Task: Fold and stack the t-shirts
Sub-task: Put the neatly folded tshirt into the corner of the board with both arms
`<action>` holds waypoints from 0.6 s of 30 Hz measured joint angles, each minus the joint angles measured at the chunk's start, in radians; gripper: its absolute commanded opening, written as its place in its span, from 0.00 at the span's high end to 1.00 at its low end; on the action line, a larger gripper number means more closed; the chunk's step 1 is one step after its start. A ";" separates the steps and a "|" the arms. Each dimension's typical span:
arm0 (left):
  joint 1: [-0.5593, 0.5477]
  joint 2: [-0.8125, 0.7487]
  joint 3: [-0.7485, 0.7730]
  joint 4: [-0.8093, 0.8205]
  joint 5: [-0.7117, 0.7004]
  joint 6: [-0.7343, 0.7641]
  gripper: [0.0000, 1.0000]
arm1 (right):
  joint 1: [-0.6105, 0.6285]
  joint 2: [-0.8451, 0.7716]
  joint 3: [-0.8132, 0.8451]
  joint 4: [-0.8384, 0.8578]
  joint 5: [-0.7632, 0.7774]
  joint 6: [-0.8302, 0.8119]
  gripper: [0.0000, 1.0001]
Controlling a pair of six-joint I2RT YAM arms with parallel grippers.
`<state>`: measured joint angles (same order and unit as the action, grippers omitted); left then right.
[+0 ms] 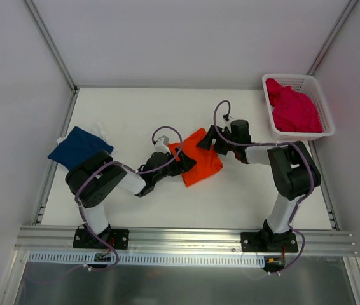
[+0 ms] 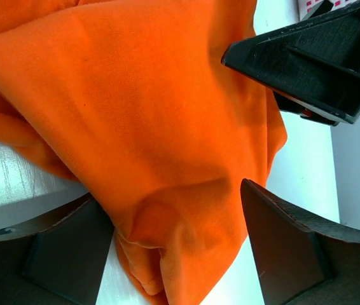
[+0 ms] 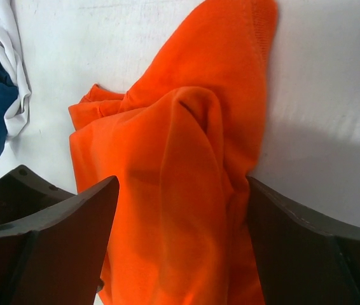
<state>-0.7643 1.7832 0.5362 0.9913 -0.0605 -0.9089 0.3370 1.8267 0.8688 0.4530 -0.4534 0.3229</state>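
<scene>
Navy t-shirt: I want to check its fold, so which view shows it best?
Top external: the navy t-shirt lies flat at far left, one corner hidden by the left arm. Right wrist catches only a sliver; left wrist none.

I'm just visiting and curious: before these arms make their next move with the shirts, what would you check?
1. Orange shirt sits inside the left pincer: ok.
2. It also sits inside the right pincer: ok.
3. Pincers closed on cloth: not ok, both open.
4. Orange shirt folded flat: not ok, bunched.
5. Pink shirt out of the basket: not ok, heaped inside.
</scene>
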 measured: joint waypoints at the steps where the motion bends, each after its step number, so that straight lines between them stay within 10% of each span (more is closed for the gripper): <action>1: 0.000 0.005 0.004 -0.001 0.000 0.002 0.27 | 0.007 0.000 -0.002 0.003 0.000 0.003 0.18; 9: 0.000 0.043 0.044 -0.016 0.002 0.011 0.49 | 0.037 0.000 -0.022 0.034 0.001 0.002 0.25; 13: 0.000 0.044 0.047 -0.061 0.007 0.031 0.95 | 0.037 0.000 -0.037 0.037 0.003 -0.001 0.68; 18: 0.000 0.045 0.080 -0.132 0.016 0.045 1.00 | 0.045 0.000 -0.045 0.037 0.004 -0.002 0.99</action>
<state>-0.7643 1.8286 0.6159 0.8589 -0.0444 -0.8635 0.3817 1.8263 0.8238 0.4900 -0.4492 0.3214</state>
